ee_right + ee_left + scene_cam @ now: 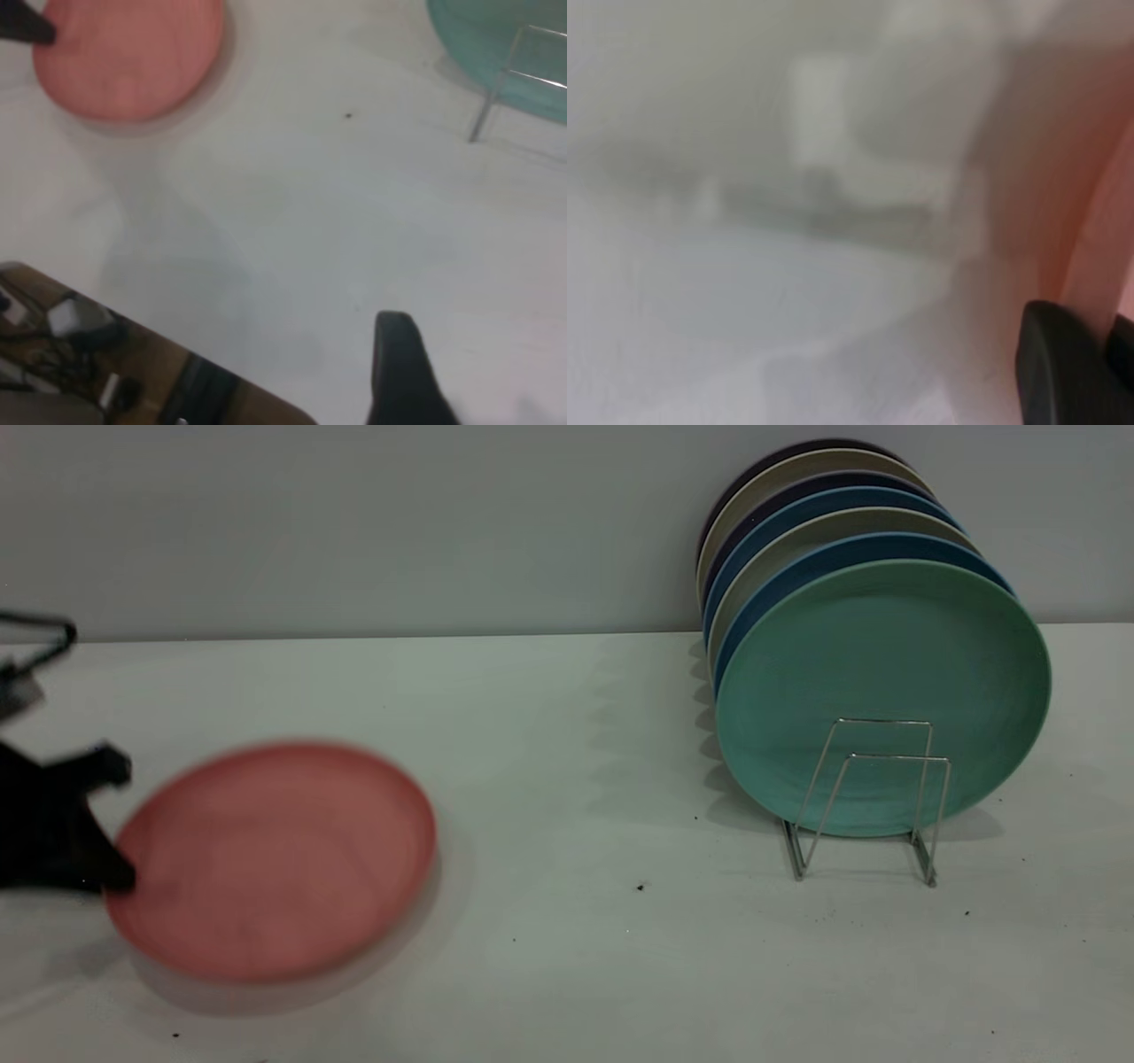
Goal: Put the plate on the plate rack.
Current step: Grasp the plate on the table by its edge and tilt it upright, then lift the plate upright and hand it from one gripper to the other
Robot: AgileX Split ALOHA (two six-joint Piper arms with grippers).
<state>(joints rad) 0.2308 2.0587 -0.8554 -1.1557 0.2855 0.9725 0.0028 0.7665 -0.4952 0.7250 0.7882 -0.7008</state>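
Observation:
The salmon-pink plate point(275, 859) hangs tilted just above the table at the left, its shadow under it. My left gripper point(120, 824) is shut on the plate's left rim, one finger above and one below. In the left wrist view the pink rim point(1099, 257) runs between the dark fingers point(1063, 372). The plate also shows in the right wrist view point(128, 53). The wire plate rack point(873, 797) stands at the right. My right gripper point(403, 354) hovers over bare table near the front edge, far from the plate.
Several upright plates fill the rack behind its two front loops, a mint-green plate point(886, 655) foremost and blue plates point(824, 514) behind. The wall runs close behind the rack. The table's front edge point(133, 319) has cables below it.

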